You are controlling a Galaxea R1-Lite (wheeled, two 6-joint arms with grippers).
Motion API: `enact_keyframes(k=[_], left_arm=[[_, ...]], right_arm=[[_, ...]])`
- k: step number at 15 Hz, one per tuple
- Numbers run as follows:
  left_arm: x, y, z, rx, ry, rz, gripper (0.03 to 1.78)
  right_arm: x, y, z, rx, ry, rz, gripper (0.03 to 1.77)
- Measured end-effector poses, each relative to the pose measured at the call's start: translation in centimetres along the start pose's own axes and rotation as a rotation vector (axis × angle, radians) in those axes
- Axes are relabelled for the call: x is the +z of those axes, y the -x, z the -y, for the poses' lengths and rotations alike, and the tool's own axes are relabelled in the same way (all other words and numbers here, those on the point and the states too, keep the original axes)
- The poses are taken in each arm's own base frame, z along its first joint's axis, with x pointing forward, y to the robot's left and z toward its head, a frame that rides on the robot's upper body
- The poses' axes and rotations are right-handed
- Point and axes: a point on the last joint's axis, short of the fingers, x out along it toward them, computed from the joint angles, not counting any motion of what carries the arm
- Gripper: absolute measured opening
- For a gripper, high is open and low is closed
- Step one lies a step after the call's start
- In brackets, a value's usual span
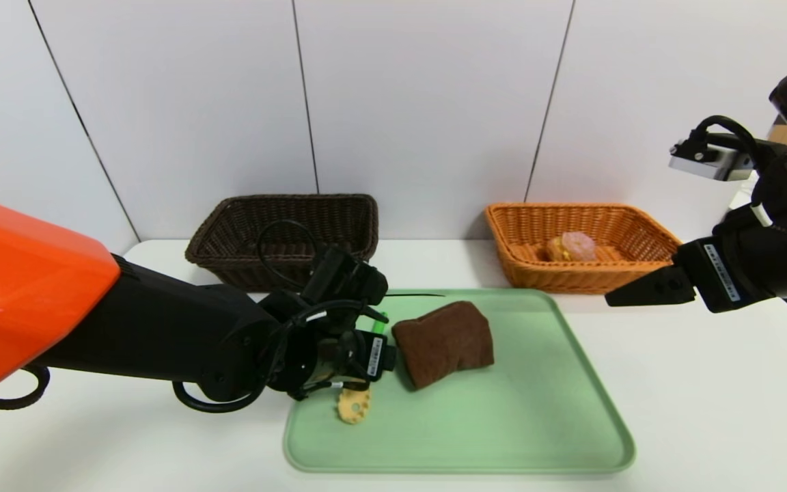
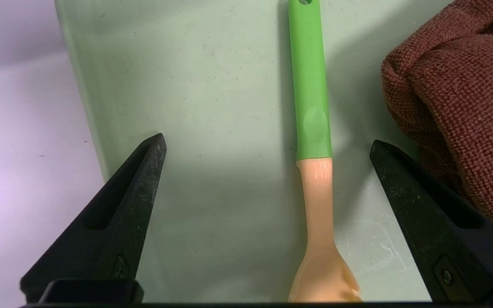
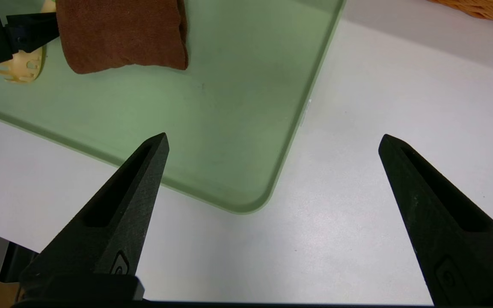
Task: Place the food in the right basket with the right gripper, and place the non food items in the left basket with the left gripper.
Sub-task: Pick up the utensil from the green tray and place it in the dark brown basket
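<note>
The left gripper [image 2: 268, 145] hangs low over the left part of the green tray [image 1: 571, 410], its two black fingers [image 2: 135, 188] spread wide with nothing between them but the pasta spoon [image 2: 315, 171] lying flat on the tray floor. The spoon's neck, where the green handle meets the pale yellow stem, sits in the gap, nearer one finger than the other, and neither finger touches it. In the head view only the slotted yellow head of the spoon [image 1: 353, 406] and a bit of green handle show from under the gripper [image 1: 366, 369]. Just beside the spoon lies the folded brown towel [image 1: 445, 343], also on the tray, close to the gripper's outer finger. Behind the tray, against the white wall, the dark brown basket [image 1: 284, 232] stands on the left with no items visible in it. The orange basket [image 1: 578, 246] stands on the right, and the pink-topped bun [image 1: 571, 247] rests inside it. The right gripper [image 3: 272, 141] is held up over the white table [image 1: 708, 383] near the tray's right corner, in front of the orange basket, its fingers wide apart and holding nothing.
</note>
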Motion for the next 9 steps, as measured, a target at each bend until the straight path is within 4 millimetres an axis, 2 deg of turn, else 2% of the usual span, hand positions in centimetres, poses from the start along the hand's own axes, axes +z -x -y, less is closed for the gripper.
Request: enact_keyframes(k=[9], left_arm=[[-0.05, 0.05, 0.14, 0.003, -0.014, 0.001, 1.69]], right_arm=[[-0.06, 0.19, -0.01, 0.001, 0.000, 0.005, 1.70]])
